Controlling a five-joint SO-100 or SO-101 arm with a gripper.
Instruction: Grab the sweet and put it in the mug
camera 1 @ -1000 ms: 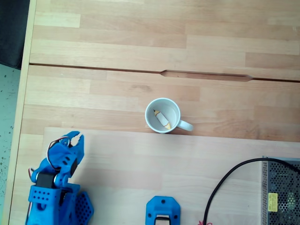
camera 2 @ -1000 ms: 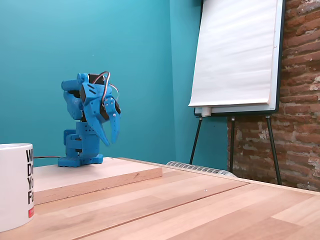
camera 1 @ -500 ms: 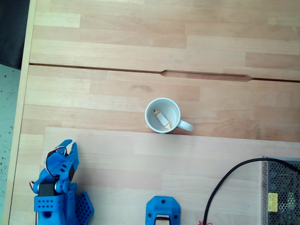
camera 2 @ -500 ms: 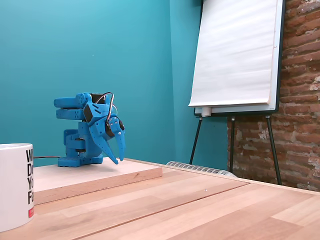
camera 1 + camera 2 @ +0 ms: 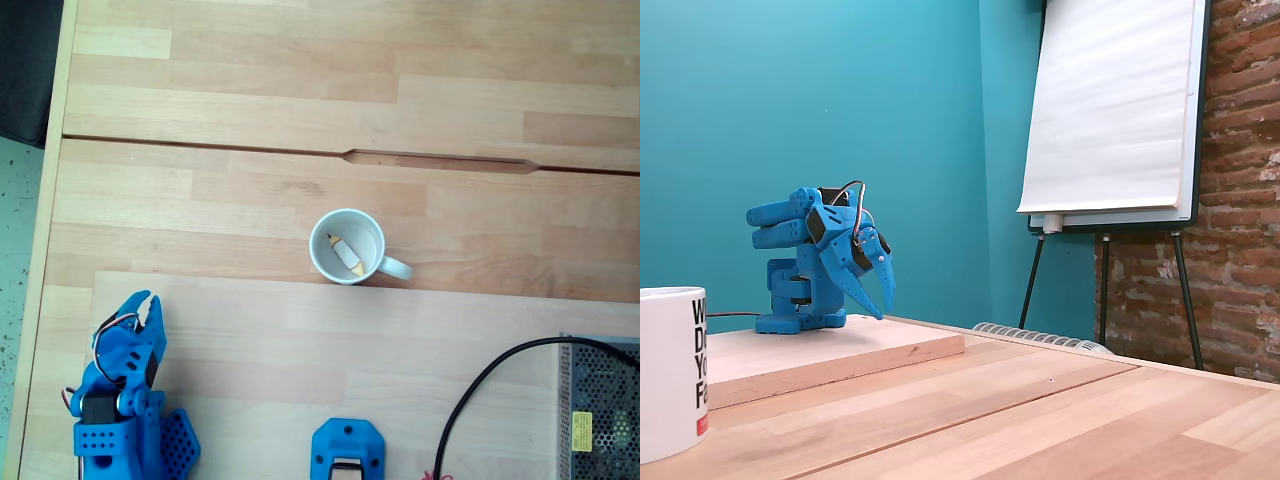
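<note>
The white mug (image 5: 316,256) stands upright near the middle of the wooden table, handle pointing lower right. The sweet (image 5: 347,254), white with yellow ends, lies inside it on the bottom. The same mug (image 5: 668,372) shows at the left edge of the low fixed view, with black lettering on its side. My blue gripper (image 5: 146,300) is far to the lower left of the mug, folded back over the arm's base. In the low fixed view the gripper (image 5: 883,306) points down over the raised board. Its fingers are together and hold nothing.
A raised wooden board (image 5: 840,352) carries the arm base. A blue part (image 5: 347,455), a black cable (image 5: 478,392) and a metal mesh box (image 5: 600,415) sit along the bottom edge. A groove (image 5: 440,160) crosses the table. A flip chart (image 5: 1115,110) stands before a brick wall.
The arm has folded down and back toward its base. The gripper came down a little, from low above the board to just over it. Mug and sweet have not moved.
</note>
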